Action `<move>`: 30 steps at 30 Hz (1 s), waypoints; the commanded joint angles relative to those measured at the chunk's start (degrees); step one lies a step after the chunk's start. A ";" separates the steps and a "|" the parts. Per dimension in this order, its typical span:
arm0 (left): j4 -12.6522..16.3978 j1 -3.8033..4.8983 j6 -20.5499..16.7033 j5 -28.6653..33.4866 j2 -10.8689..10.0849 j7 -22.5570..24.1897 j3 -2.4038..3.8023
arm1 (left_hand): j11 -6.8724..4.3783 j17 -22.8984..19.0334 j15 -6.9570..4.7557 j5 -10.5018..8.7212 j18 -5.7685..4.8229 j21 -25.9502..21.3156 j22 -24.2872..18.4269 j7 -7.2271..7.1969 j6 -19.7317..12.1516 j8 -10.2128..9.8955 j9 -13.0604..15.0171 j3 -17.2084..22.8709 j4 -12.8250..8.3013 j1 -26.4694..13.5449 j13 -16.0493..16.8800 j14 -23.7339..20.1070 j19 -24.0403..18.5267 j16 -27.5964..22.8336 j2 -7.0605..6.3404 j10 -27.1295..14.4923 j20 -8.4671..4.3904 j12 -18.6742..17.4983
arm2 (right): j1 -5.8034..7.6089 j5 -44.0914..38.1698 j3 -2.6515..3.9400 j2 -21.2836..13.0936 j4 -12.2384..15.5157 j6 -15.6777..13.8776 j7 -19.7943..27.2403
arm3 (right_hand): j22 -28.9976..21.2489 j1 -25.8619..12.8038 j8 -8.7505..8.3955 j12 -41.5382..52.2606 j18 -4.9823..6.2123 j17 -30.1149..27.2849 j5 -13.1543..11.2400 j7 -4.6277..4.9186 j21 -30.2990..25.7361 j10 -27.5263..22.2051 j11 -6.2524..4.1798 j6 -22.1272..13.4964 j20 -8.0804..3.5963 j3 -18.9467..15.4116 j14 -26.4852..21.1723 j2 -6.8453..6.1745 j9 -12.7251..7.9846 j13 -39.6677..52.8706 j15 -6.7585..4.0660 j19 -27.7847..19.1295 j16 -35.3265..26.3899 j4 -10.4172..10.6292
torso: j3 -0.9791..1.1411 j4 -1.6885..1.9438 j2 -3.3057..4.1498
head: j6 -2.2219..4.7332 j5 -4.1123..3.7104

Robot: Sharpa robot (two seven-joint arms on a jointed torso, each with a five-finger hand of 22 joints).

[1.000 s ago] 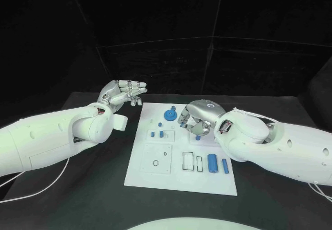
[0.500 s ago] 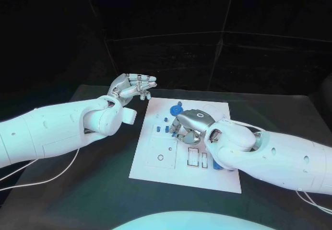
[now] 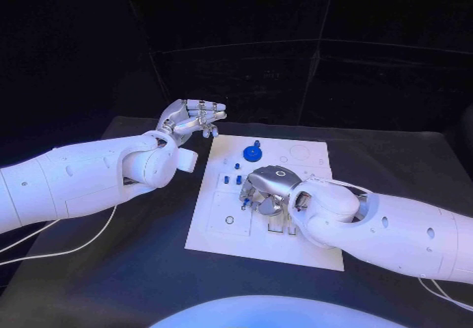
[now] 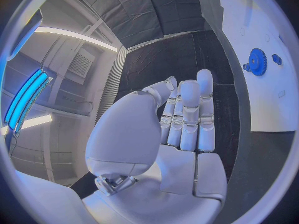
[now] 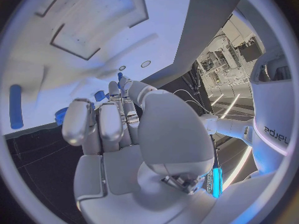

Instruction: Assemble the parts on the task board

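Note:
The white task board [image 3: 219, 231] lies in the middle of the black table. A blue gear [image 3: 254, 152] stands at its far end, also seen as the gear [image 4: 256, 61]. Small blue pegs [image 3: 225, 180] stand left of centre. My right hand [image 3: 266, 193] hovers low over the board's middle with its fingers pointing down. Its fingertips [image 5: 116, 88] pinch a small blue part [image 5: 119, 76], seen from above as the part [image 3: 245, 203]. A long blue cylinder [image 5: 15, 106] lies on the board. My left hand [image 3: 193, 117] is raised beyond the board's far left corner, fingers straight, holding nothing.
Rectangular recesses [image 3: 279, 225] and a round hole [image 3: 229, 221] mark the board's near half. My right forearm [image 3: 394, 229] covers the board's near right part. White cables [image 3: 59, 249] trail over the table at the left.
The camera has shifted. My right hand has moved from the board's right side toward its middle and closer to me. The left hand has stayed raised.

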 commanded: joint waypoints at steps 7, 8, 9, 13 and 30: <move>-0.14 0.08 0.49 0.09 -0.01 0.55 0.05 | 0.03 0.12 0.01 0.15 0.35 -0.22 -0.08 0.04 -0.40 -0.19 -0.07 -0.22 -0.27 -0.14 -0.07 -0.23 -0.06 0.00 0.46 -0.27 0.19 0.28 | -0.07 0.08 0.01 0.05 0.10 1.52 0.35 | -0.16 -0.22 -0.32 -0.02 -0.46 -0.10 0.28 0.19 0.00 0.16 -0.07 0.15 -0.03 -0.01 1.00 -0.08 0.09 0.05 -0.40 0.02 -0.32 -0.30 | -0.06 -0.01 0.01 | -0.30 0.32; -0.14 0.08 0.49 0.09 -0.03 0.53 0.05 | 0.04 0.25 0.01 0.15 0.35 -0.23 -0.08 0.04 -0.41 -0.20 -0.07 -0.24 -0.26 -0.17 -0.07 -0.19 -0.05 0.07 0.46 -0.29 0.19 0.28 | -0.08 0.08 0.01 0.08 0.07 1.56 0.36 | -0.16 -0.22 -0.32 -0.02 -0.46 -0.10 0.28 0.19 0.00 0.16 -0.07 0.15 -0.03 -0.01 1.00 -0.08 0.09 0.05 -0.40 0.02 -0.32 -0.30 | -0.07 0.01 0.03 | -0.36 0.37; -0.14 0.08 0.49 0.09 -0.04 0.52 0.05 | 0.04 0.25 0.01 0.15 0.35 -0.23 -0.08 0.04 -0.41 -0.20 -0.07 -0.24 -0.26 -0.17 -0.07 -0.19 -0.05 0.07 0.46 -0.29 0.19 0.28 | -0.08 0.08 0.01 0.11 0.03 1.59 0.37 | -0.16 -0.22 -0.32 -0.02 -0.46 -0.10 0.28 0.19 0.00 0.16 -0.07 0.15 -0.03 -0.01 1.00 -0.08 0.09 0.05 -0.40 0.02 -0.32 -0.30 | -0.09 0.03 0.04 | -0.39 0.40; -0.13 0.08 0.51 0.09 -0.07 0.48 0.05 | 0.04 0.25 0.01 0.15 0.35 -0.23 -0.08 0.04 -0.41 -0.20 -0.07 -0.24 -0.26 -0.17 -0.07 -0.19 -0.05 0.07 0.46 -0.29 0.19 0.28 | -0.11 0.08 0.01 0.23 -0.19 1.78 0.36 | -0.16 -0.22 -0.32 -0.02 -0.46 -0.10 0.28 0.19 0.00 0.16 -0.07 0.15 -0.03 -0.01 1.00 -0.08 0.09 0.05 -0.40 0.02 -0.32 -0.30 | -0.08 0.00 0.02 | -0.47 0.50; -0.10 0.09 0.68 0.09 -0.09 0.28 0.05 | 0.04 0.25 0.01 0.15 0.35 -0.23 -0.08 0.04 -0.41 -0.20 -0.07 -0.24 -0.26 -0.17 -0.07 -0.19 -0.05 0.07 0.46 -0.29 0.19 0.28 | -0.24 0.08 0.01 1.47 -1.15 3.35 0.26 | -0.20 -0.35 -0.36 -0.04 -0.45 -0.25 0.36 0.24 -0.03 0.12 -0.02 0.14 -0.01 -0.04 0.97 -0.12 0.08 0.04 -0.37 -0.02 -0.38 -0.33 | -0.07 -0.03 0.00 | -0.94 0.67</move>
